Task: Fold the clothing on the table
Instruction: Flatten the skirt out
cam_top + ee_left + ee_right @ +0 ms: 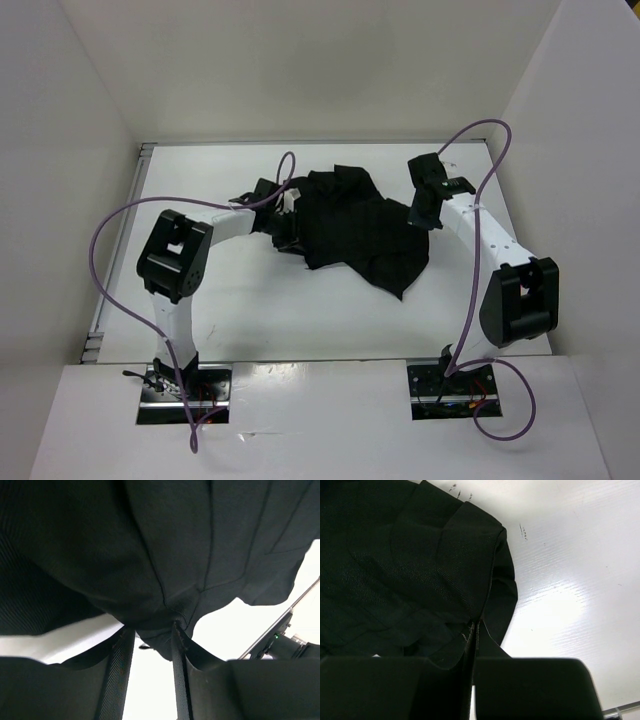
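- My right gripper (474,636) is clenched on the clothing (360,225) edge; lift high over the surface (300,320).
- My left gripper (151,629): half-spread, cloth at its tips, can't tell if it's held. Pinch firmly before folding.

No legible text — tiny marks (523,531) on table (580,570) unreadable.
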